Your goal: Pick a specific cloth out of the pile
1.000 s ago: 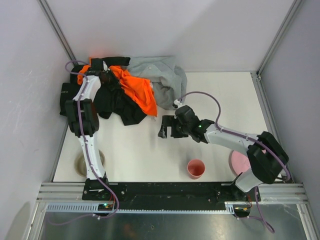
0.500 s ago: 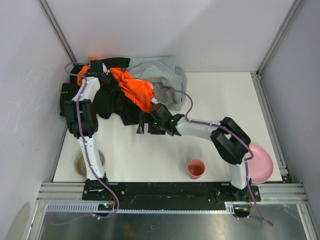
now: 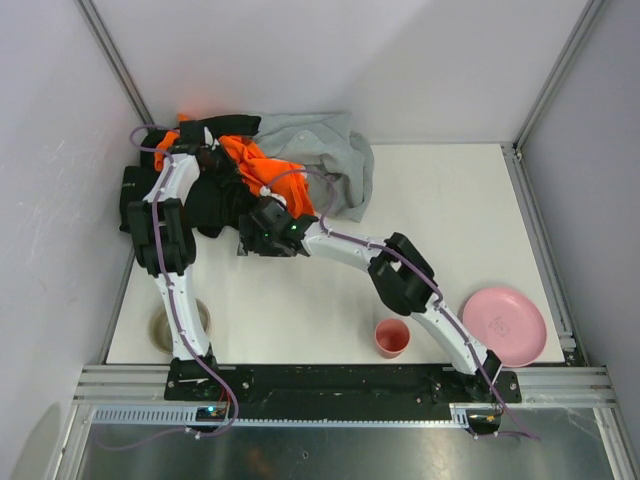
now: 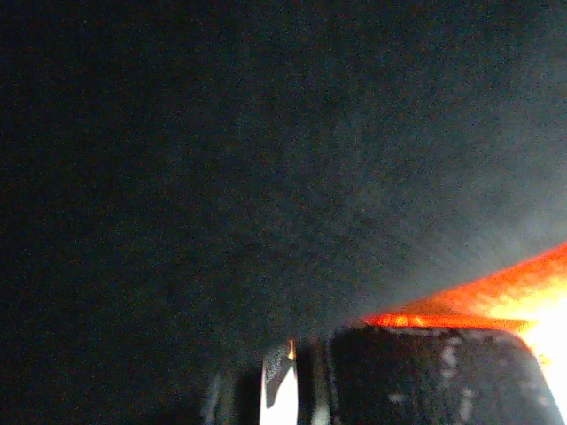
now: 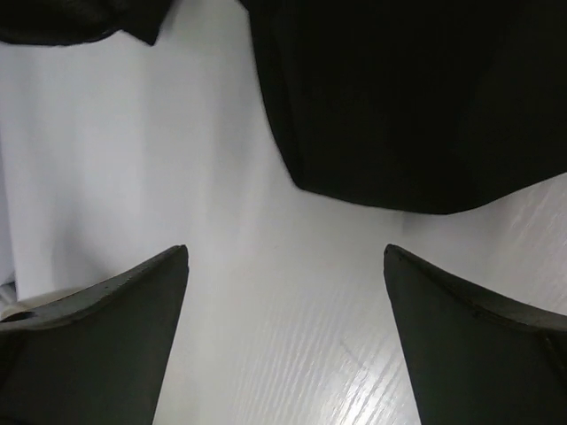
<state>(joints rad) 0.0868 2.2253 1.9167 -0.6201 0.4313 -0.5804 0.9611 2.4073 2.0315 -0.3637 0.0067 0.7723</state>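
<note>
My right wrist feed shows the right gripper (image 5: 285, 261) spread wide, both fingers above bare table (image 5: 221, 177) and nothing between them. Just ahead of the fingers, at the near edge of the pile (image 3: 320, 160), a thin black piece lies flat, and I take it for the cloth (image 5: 407, 106). Its rounded corner points back toward the finger on the right of that view, apart from it. From that corner one edge runs up and away into the pile.

From the top view I read its long axis as a diagonal, running from the pile's far left side down to the pile's near edge, where the right gripper hangs. Its far end merges with other black fabric, so I cannot tell where it stops. Another dark corner shows at the top left of the right wrist view, and I cannot tell what it is.

The left gripper (image 3: 198, 135) is buried in the middle of the pile. Its camera is pressed against dark fabric with a strip of orange glowing at the lower right, and its jaws are almost closed.

Within the pile, the orange garment (image 3: 245, 152) lies across the middle and the grey garment (image 3: 340, 140) takes the right side. The pink cup (image 3: 391, 337) and the pink plate (image 3: 503, 325) sit well apart from the pile, off its near right.
</note>
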